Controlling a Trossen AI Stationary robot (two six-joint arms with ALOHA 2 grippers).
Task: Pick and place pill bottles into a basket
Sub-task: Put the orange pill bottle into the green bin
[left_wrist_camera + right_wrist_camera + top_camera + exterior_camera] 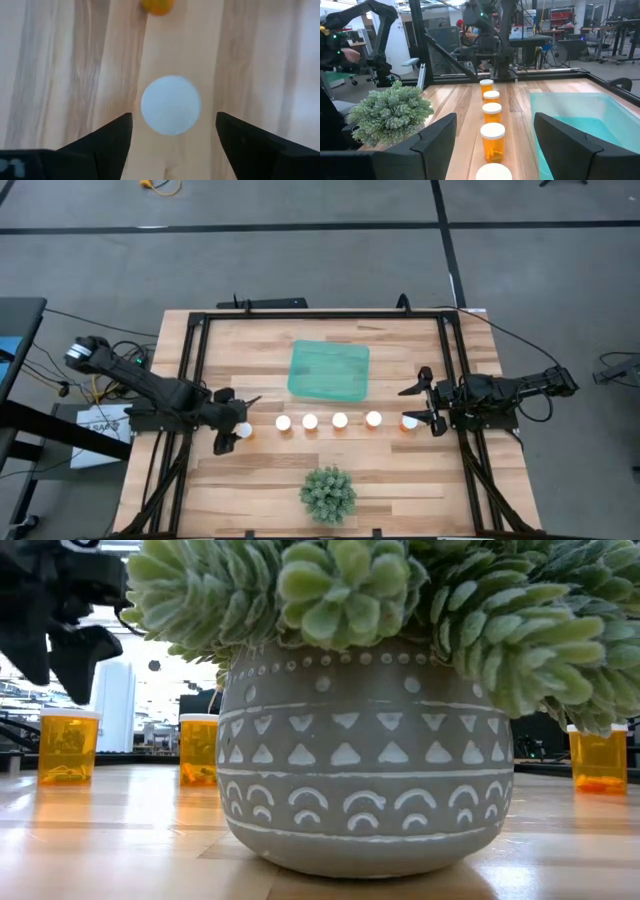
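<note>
Six amber pill bottles with white caps stand upright in a row across the table's middle [340,420]. The teal basket [328,370] sits just beyond the row. My left gripper [236,430] is open and points down over the leftmost bottle [171,105], whose cap shows between its fingers with a gap on each side. In the low view my left gripper [60,635] hangs just above that bottle [67,745]. My right gripper [408,406] is open and level at the row's right end. The cap of the second bottle from the right shows low between its fingers, apart from them.
A spiky green plant in a grey patterned pot [328,492] stands near the table's front edge and fills most of the low view [365,740]. A black frame [320,315] runs around the table's sides. A person [462,27] shows in the room beyond the table.
</note>
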